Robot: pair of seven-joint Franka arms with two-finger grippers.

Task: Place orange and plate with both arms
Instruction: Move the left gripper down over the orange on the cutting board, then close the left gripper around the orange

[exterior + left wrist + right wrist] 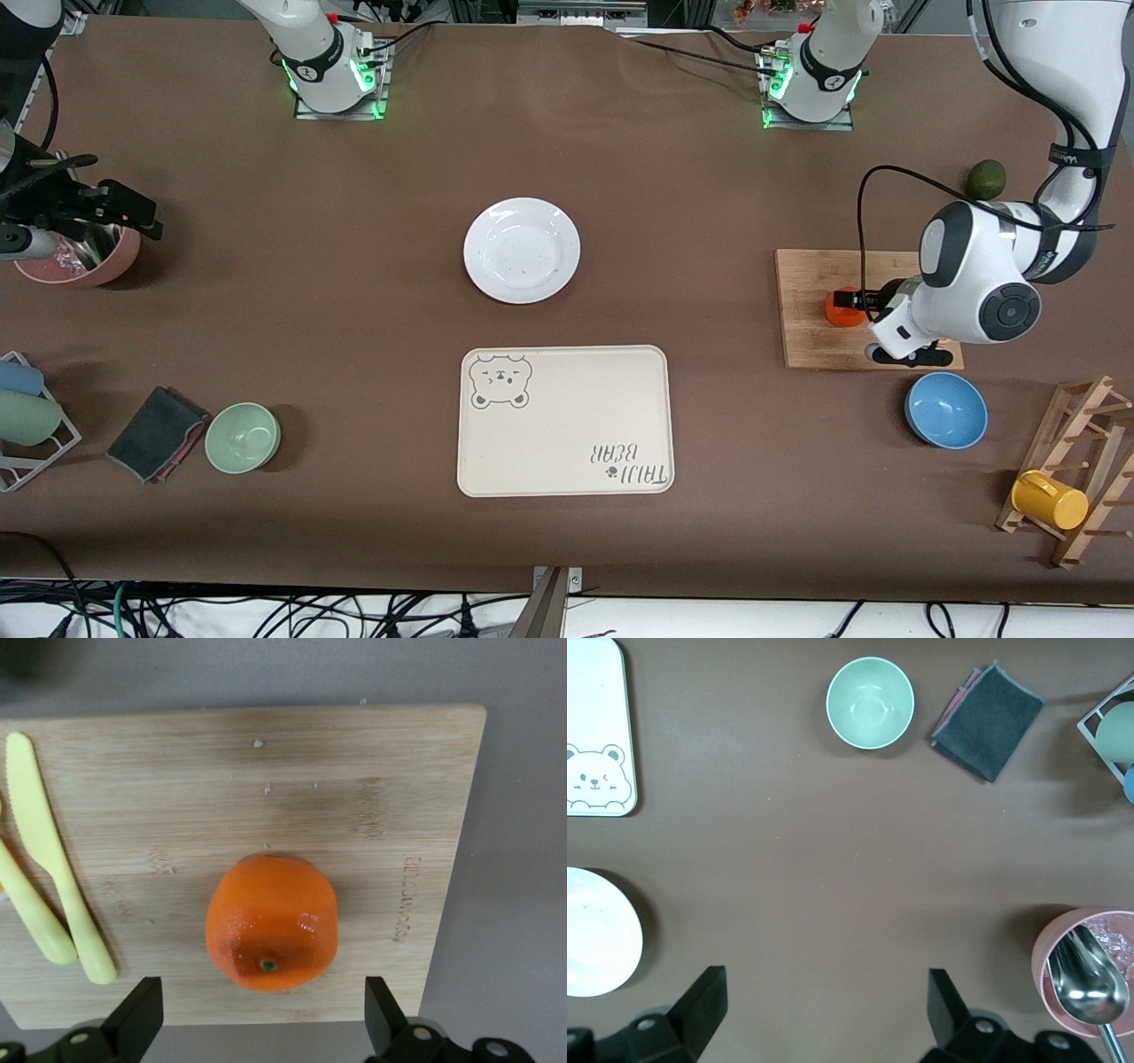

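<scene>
Left tool [257, 1028]: fingers spread wide, holding nothing. It hangs over the wooden cutting board [811, 301] at the left arm's end of the worktop [354, 292]. In the left wrist view the two fingertips [142, 1014] stand apart with the orange [272, 923] lying between their lines, not touched by either.

The orange sits on the board, stem dimple showing. Two pale yellow utensils [53, 859], one a toy knife, lie on the same board, well apart from the fruit.

Right tool [824, 1023]: also spread and empty, up in the air at the right arm's end of the worktop, over bare brown surface just beside a pink bowl [84, 257] with a metal spoon [1090, 988] in it.

The plate [522, 250] is white, empty, flat on the worktop near the middle, well apart from both tools. The cream bear-printed tray [564, 420] lies nearer the front camera than the plate, not touching it.

Outlying: blue bowl [946, 409] nearer the camera than the board; dark green fruit [985, 179] farther from the camera than the board; wooden rack with a yellow cup [1049, 501]; green bowl [243, 437] beside a folded dark cloth [157, 433].
</scene>
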